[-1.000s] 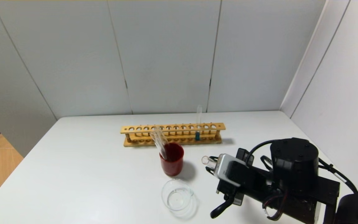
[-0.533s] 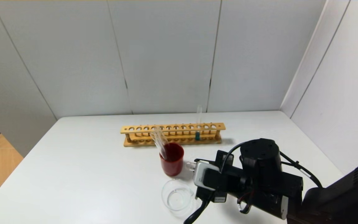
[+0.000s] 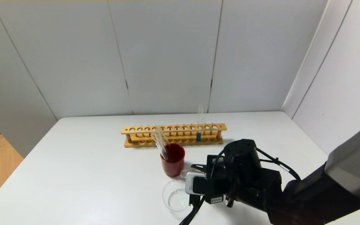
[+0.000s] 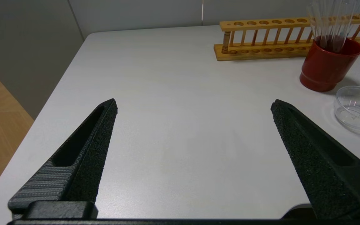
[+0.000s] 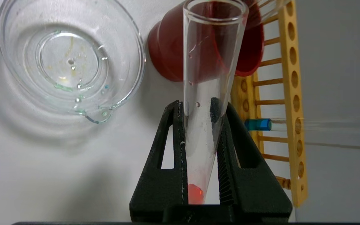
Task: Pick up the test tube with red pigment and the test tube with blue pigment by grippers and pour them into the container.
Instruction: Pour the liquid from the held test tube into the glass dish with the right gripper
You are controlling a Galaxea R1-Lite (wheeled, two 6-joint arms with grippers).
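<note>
No writing can be read anywhere from where I stand. A small white sticker [image 3: 216, 199] sits on the underside of the right arm's wrist block, but whatever is printed on it is too small to make out. The wooden rack [image 3: 173, 135], the red cup [image 3: 173, 164] and the glass pieces carry no label, brand, number or sign that I can see.
</note>
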